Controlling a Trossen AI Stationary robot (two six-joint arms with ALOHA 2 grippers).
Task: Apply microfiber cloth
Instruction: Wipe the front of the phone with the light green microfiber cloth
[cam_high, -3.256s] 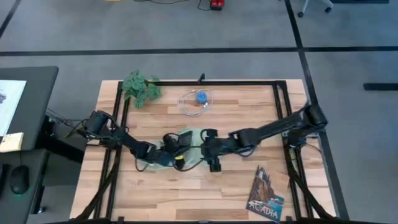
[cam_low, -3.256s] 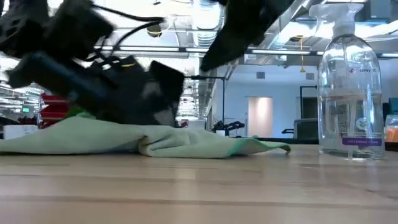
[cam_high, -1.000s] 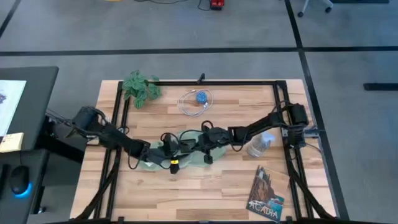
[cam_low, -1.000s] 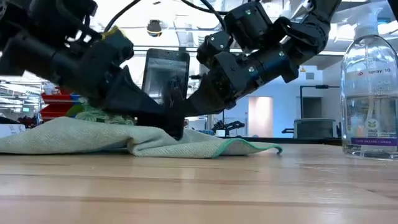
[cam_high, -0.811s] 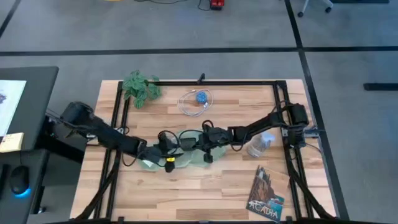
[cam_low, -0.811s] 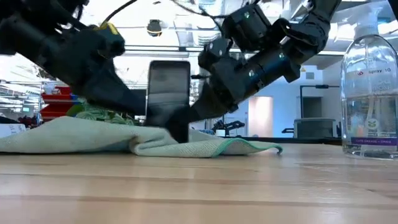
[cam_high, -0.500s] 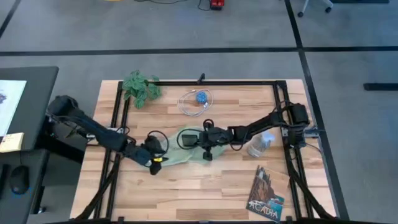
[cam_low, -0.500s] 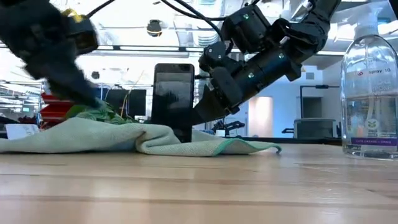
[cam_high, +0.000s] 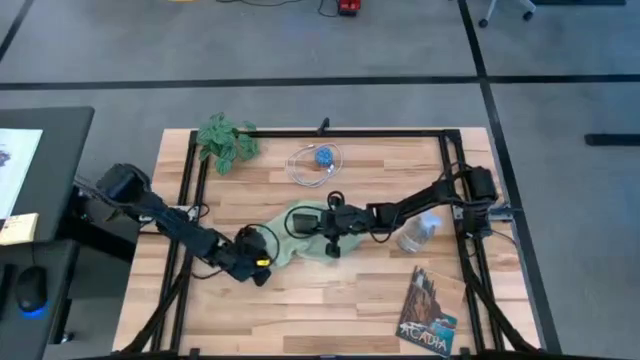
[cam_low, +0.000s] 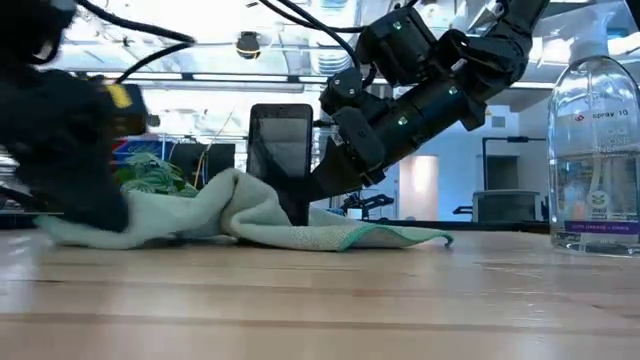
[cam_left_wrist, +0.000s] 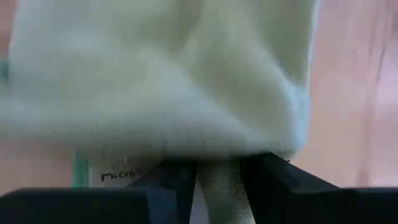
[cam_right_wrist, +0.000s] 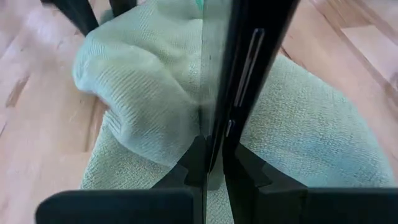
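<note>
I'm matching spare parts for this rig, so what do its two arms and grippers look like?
Both arms are black, jointed and slim, with loose black cables looping along them. The left gripper carries a small yellow marking near its wrist. The right gripper is blocky, all black, with flat dark fingers.

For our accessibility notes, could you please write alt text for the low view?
The right gripper holds a black phone upright on the microfiber cloth, while the left gripper pinches the cloth's far end. A clear spray bottle stands at the right on the wooden table.
</note>
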